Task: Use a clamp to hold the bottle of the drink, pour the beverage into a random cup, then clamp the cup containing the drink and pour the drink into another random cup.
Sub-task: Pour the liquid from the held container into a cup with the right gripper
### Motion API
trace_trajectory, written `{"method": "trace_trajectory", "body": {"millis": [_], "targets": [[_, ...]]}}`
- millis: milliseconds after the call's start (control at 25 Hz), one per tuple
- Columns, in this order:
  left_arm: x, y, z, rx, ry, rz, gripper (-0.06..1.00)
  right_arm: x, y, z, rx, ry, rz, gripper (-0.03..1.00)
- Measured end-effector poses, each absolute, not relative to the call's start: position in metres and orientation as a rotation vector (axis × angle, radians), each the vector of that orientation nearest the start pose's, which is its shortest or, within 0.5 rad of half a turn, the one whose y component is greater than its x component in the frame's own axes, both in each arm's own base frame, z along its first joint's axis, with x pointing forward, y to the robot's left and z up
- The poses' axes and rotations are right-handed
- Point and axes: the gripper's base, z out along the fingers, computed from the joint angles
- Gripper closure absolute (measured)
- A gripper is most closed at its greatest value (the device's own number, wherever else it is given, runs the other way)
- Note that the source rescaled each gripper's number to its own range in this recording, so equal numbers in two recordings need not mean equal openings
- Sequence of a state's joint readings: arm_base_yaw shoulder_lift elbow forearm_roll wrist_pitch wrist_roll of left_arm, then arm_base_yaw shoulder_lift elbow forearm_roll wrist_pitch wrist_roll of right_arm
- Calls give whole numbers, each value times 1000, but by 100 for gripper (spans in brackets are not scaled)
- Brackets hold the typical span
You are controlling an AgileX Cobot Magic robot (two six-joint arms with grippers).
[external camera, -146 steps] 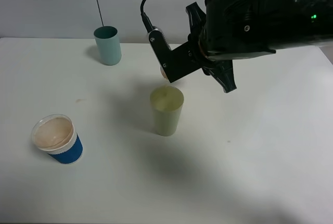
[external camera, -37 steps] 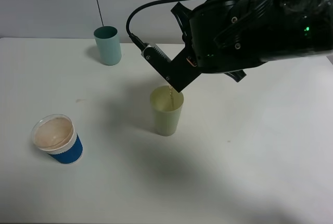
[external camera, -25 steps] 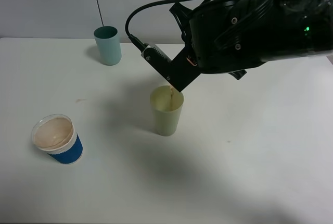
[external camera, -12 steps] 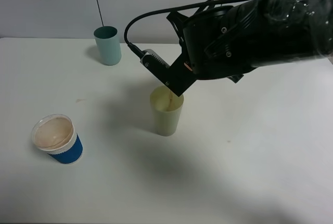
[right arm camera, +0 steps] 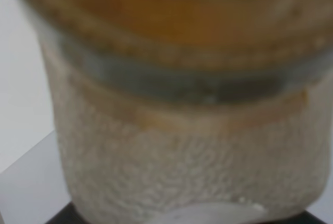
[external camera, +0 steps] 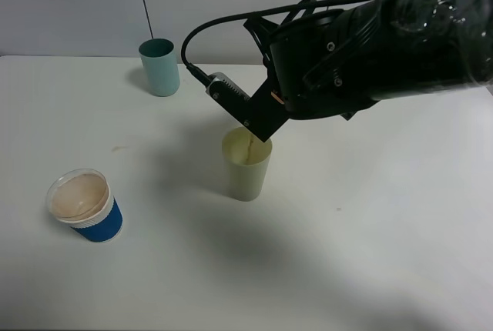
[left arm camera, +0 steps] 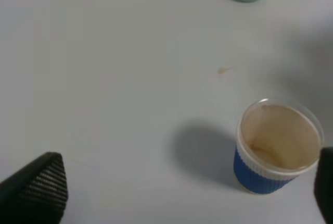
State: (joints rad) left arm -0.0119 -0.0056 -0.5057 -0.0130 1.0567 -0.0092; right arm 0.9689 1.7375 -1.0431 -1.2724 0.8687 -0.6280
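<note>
Right jaws tight on bottle (right arm camera: 187, 130), brown tea (external camera: 250, 146) running into yellow-green cup (external camera: 246, 175), teal cup (external camera: 159, 69) at ten o'clock from it, left jaws wide apart, empty

Right clamp (external camera: 259, 123) hangs tilted, just above the pale yellow-green tumbler (external camera: 246, 169) standing mid-table. Thin brown stream (external camera: 250, 146) runs from under my clamp into the tumbler's mouth. Teal tumbler (external camera: 159, 69) upright near the table (external camera: 385, 254) far edge, left of centre. Blue-sleeved white cup (external camera: 85, 208), brownish inside, near left edge.
</note>
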Motion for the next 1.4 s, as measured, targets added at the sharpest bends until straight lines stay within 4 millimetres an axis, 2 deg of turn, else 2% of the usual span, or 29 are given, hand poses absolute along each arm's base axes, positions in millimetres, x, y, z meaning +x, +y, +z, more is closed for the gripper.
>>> {"method": "trace_trajectory", "body": {"millis": [1400], "targets": [[-6, -1, 279, 3, 2029, -29, 7, 246, 249, 224, -2395, 785, -1388, 96]]}}
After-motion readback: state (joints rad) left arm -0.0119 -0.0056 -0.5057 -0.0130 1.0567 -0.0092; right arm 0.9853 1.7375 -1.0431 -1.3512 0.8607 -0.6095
